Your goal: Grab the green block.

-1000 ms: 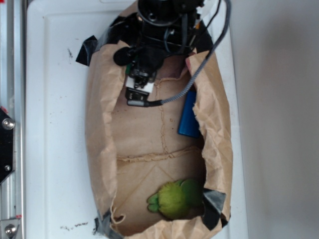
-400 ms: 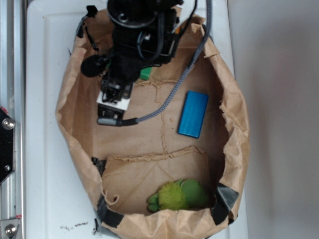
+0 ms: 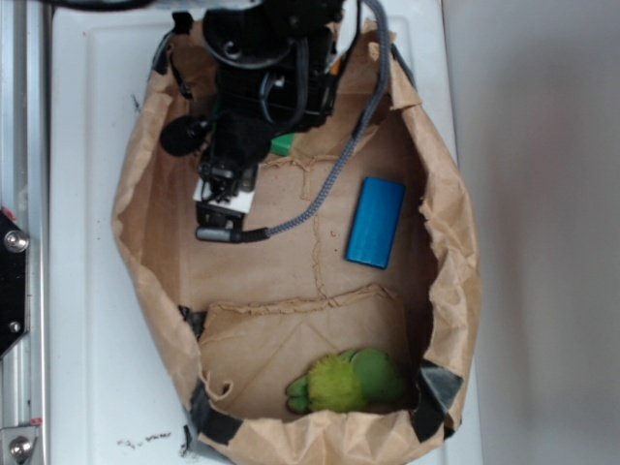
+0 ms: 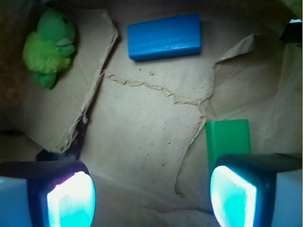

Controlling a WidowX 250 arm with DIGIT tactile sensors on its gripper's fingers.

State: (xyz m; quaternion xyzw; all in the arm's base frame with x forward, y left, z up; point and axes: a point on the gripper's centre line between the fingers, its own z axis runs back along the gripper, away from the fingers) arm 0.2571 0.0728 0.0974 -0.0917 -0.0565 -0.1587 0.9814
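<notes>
Just ahead of the hand's right finger lies the green block, flat, smooth, bright green and sharp-edged on the brown paper bag. Its long axis runs straight away from the hand, whose fingers stand apart, holding nothing.

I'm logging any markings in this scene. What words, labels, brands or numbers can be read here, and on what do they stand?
None can be read in either view.
The green block, blue block and plush toy show plain faces.
The paper bag is unprinted.
The white tag on the gripper is too blurred to show any text.
</notes>
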